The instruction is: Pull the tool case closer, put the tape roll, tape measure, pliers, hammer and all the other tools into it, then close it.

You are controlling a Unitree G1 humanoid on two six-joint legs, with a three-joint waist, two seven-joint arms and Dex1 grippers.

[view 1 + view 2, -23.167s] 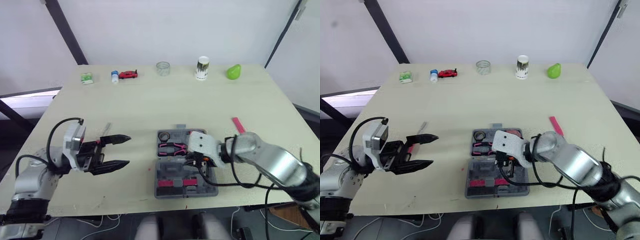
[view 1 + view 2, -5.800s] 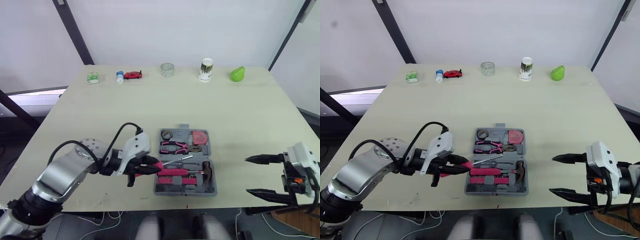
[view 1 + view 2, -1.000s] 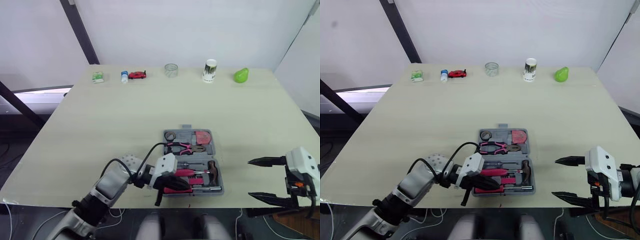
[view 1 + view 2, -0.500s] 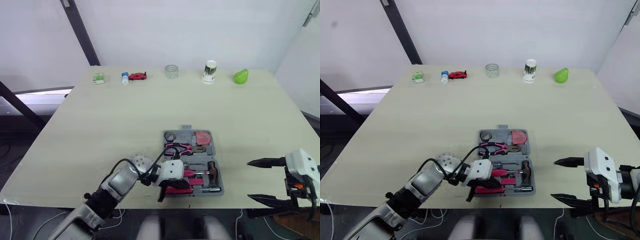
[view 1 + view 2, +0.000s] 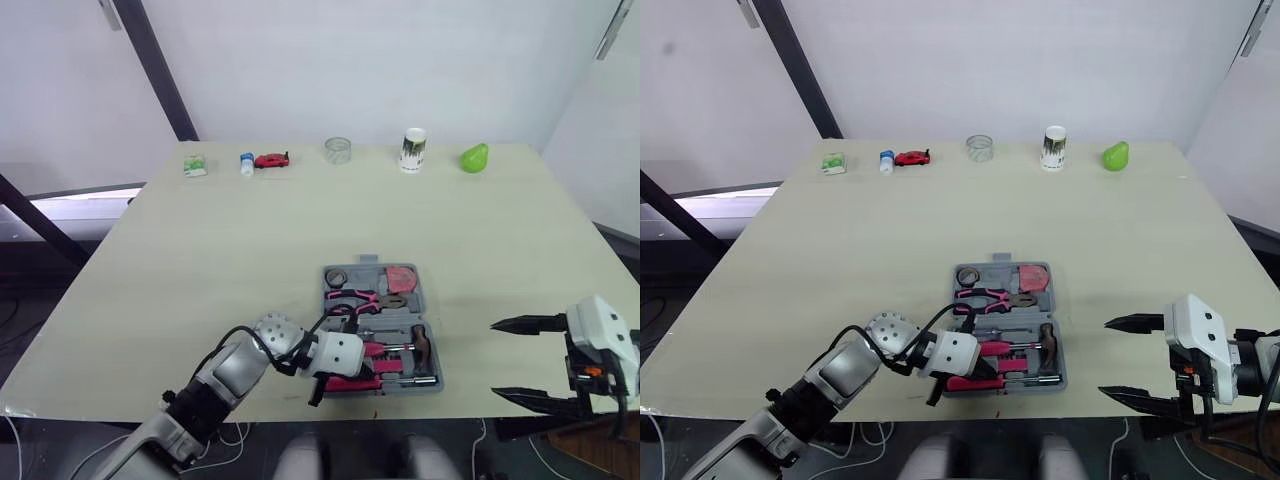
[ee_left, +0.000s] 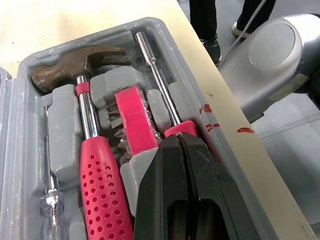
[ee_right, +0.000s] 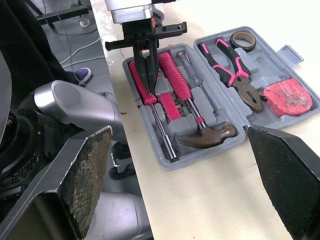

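Observation:
The grey tool case [image 5: 428, 300] lies open near the table's front edge. Its far half holds the tape roll [image 5: 337, 276], the pink-handled pliers [image 5: 360, 298] and the red tape measure [image 5: 403, 279]. The near half holds the hammer [image 6: 75, 57], a clear-handled screwdriver [image 6: 47, 200], a pink bit holder [image 6: 134, 122] and a long driver [image 6: 155, 75] with a pink handle. My left gripper [image 6: 179, 137] is shut, its tips resting on that pink handle in the front slot. Above the table's right part, level with the case, my right gripper [image 5: 495, 359] is open with nothing between its fingers.
Along the table's far edge stand a green packet [image 5: 194, 165], a small bottle [image 5: 246, 161], a red toy car [image 5: 271, 159], a clear jar [image 5: 338, 150], a white cup [image 5: 412, 149] and a green pear [image 5: 474, 157]. The case's front wall lies close to the table's front edge.
My left gripper has moved right and down to the case's front row and closed. The right arm has moved off the case to the right and risen, its gripper opening. The camera has shifted slightly.

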